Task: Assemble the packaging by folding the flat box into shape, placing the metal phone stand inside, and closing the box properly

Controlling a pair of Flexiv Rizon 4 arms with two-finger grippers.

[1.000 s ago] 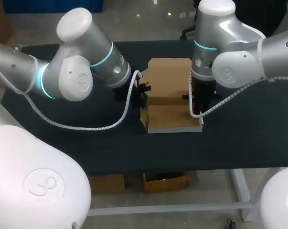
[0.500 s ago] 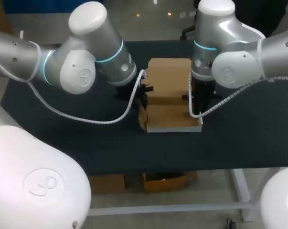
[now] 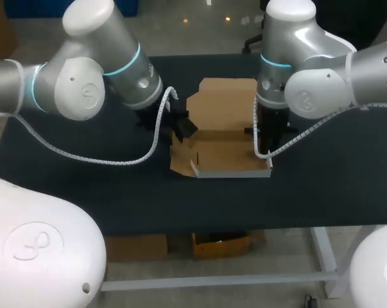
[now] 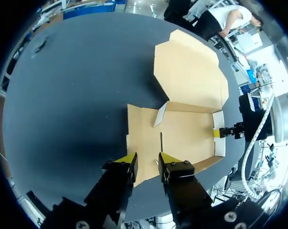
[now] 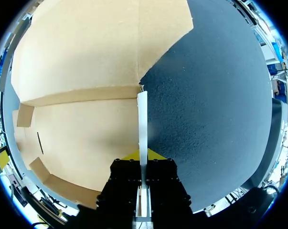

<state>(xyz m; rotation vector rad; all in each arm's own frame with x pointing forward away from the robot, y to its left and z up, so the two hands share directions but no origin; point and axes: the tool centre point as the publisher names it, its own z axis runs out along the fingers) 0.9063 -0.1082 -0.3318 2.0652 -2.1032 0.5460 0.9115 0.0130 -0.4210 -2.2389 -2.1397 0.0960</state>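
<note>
And the left arm (image 3: 84, 90) has pulled back. Half a second ago its wrist was pressed up against the box (image 3: 226, 154) on the left side; now it sits clear of that side. The left flap (image 3: 180, 159), which stood upright a moment ago, has dropped and lies flat on the table (image 3: 84, 192), spread outward from the box floor.

The left gripper (image 4: 148, 161) hovers just over the outer edge of that fallen flap. Its jaws are parted with nothing between them, and flap cardboard shows through the gap.

Over on the other side, no change at all. The right arm (image 3: 315, 77) hangs where it was, reaching straight down at the box's right edge. The right gripper (image 5: 142, 155) is clamped on the right side wall (image 5: 142, 114), with both fingers pinching the thin white-edged panel and holding it upright.

The box itself lies at the middle of the table, half formed. The lid panel (image 3: 222, 102) lies flat, stretching away from the back of the box floor. A low front wall (image 3: 235, 172) is raised along the near edge. A small tab (image 4: 159, 116) stands tilted at the back left corner of the floor.

Inside the box, the floor (image 4: 186, 136) shows plain brown cardboard with a thin dark slit near its left side.
</note>
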